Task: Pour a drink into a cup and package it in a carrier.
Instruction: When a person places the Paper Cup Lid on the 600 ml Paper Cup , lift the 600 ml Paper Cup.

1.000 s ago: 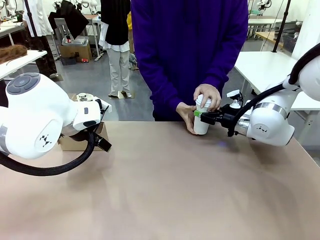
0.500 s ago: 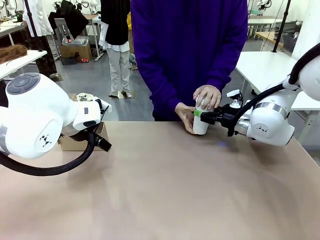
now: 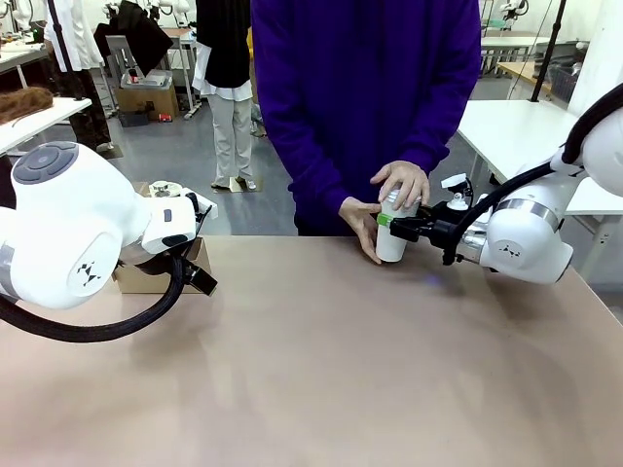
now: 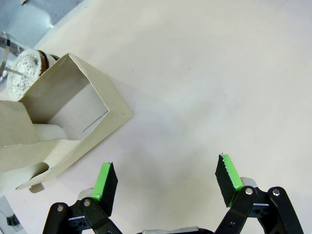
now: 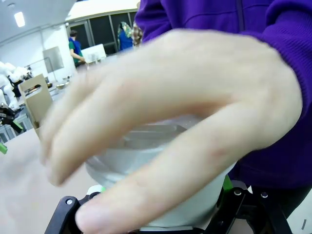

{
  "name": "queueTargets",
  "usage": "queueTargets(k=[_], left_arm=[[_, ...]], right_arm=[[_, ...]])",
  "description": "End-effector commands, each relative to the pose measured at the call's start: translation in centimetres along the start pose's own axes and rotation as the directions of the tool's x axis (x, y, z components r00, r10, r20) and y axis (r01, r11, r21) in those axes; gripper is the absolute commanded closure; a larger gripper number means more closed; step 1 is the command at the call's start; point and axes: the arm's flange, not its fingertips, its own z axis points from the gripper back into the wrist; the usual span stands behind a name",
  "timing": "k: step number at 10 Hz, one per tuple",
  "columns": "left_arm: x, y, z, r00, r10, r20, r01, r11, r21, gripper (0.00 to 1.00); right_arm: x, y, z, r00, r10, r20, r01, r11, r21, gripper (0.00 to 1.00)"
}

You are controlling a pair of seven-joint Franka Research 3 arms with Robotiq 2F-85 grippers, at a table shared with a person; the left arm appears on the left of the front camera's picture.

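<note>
Plain white tapered paper cup (image 3: 392,245), upright at the table's (image 3: 321,370) far edge, right gripper (image 3: 388,223) clamped round it, a person's hand (image 3: 400,183) over the white lid (image 5: 151,139) — the other hand (image 3: 361,226) at its side, left gripper (image 4: 168,178) spread wide beside the brown cardboard carrier (image 4: 63,122).

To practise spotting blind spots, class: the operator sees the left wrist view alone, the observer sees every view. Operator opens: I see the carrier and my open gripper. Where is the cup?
Observer: The cup stands at the far edge of the table, in front of the person.
Operator: Is anything holding it?
Observer: The right gripper clasps its side.
Operator: And the person?
Observer: One hand lies over its top; the other hand is against its side.
</note>
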Motion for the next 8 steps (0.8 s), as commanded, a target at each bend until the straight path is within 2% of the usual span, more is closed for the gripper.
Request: queueTargets(k=[1,8], left_arm=[[0.00,0.00,0.04,1.000,0.000,0.001,0.000,1.000,-0.002,0.00],[0.00,0.00,0.04,1.000,0.000,0.001,0.000,1.000,-0.002,0.00]], right_arm=[[0.28,0.34,-0.34,1.000,-0.010,0.018,0.010,1.000,-0.009,0.12],[0.28,0.34,-0.34,1.000,-0.010,0.018,0.010,1.000,-0.009,0.12]])
